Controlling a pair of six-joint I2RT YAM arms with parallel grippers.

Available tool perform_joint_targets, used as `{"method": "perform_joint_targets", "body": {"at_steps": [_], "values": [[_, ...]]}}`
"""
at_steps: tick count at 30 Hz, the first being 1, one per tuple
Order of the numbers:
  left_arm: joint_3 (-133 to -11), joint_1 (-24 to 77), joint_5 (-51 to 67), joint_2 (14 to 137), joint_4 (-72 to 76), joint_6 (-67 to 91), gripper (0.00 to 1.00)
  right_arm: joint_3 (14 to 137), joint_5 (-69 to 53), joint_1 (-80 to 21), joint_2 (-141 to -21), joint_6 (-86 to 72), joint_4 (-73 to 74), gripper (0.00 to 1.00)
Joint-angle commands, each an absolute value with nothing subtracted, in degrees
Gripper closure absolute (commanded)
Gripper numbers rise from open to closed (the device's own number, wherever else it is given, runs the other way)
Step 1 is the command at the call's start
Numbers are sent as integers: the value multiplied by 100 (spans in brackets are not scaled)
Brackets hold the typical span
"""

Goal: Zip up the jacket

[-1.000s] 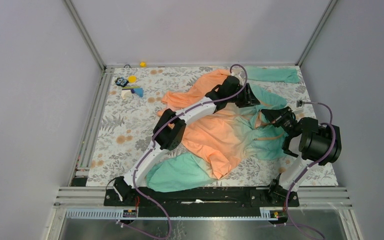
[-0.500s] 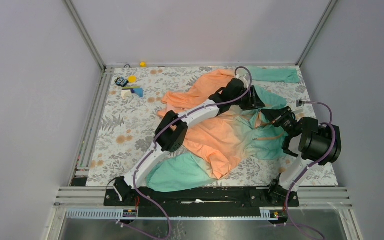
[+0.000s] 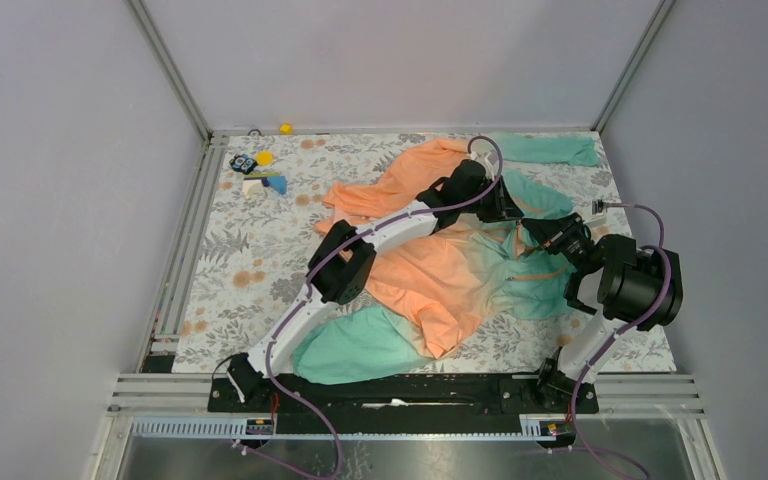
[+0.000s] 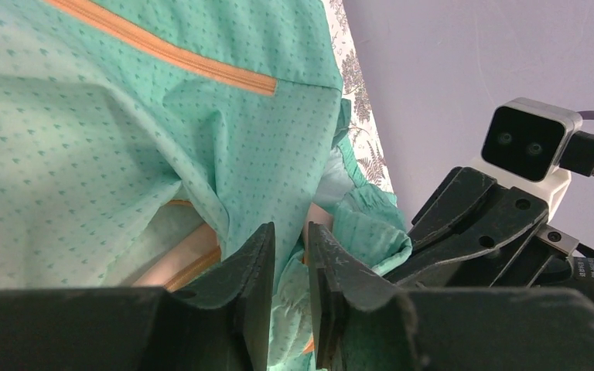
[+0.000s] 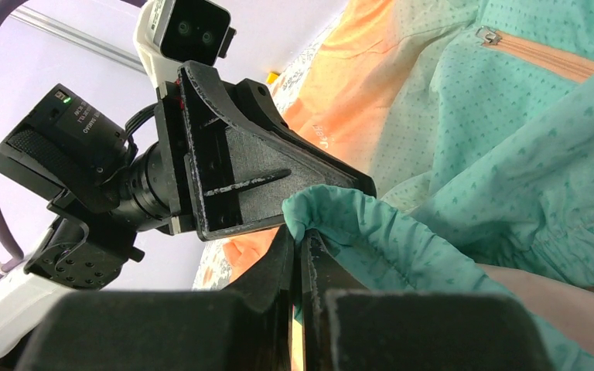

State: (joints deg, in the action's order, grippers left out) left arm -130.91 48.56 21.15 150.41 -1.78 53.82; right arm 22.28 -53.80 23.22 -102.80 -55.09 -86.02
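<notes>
The jacket (image 3: 440, 265) lies spread on the table, orange at the back and mint-teal toward the right. My left gripper (image 3: 508, 210) reaches across it to the teal hem by the right gripper. In the left wrist view the left gripper (image 4: 290, 232) has its jaws a narrow gap apart, with teal fabric (image 4: 124, 116) between them. An orange zipper (image 4: 162, 50) runs above. My right gripper (image 3: 538, 230) is shut on a fold of the teal hem, as the right wrist view (image 5: 298, 236) shows. An orange pocket zipper (image 5: 537, 58) lies beyond it.
Small toys (image 3: 257, 172) and a yellow ball (image 3: 285, 128) sit at the back left. One teal sleeve (image 3: 550, 148) lies at the back right, another (image 3: 355, 345) near the front edge. The two grippers are close together; the right wrist camera (image 4: 526, 139) shows in the left wrist view.
My left gripper has moved only slightly over the jacket, still close to the right gripper. The right arm has stayed still, holding the hem.
</notes>
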Motion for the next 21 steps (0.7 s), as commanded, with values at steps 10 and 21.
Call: {"method": "perform_joint_targets", "body": {"at_steps": [10,21], "values": [[-12735,4866,2014,14167,285,5288,86,2355,-5476,2268,-10181,-5492,-9578,100],[-12300,4869,2004,13803,469,5149,98,2375,-5449,2268,-10231,-5528,-9572,100]]}}
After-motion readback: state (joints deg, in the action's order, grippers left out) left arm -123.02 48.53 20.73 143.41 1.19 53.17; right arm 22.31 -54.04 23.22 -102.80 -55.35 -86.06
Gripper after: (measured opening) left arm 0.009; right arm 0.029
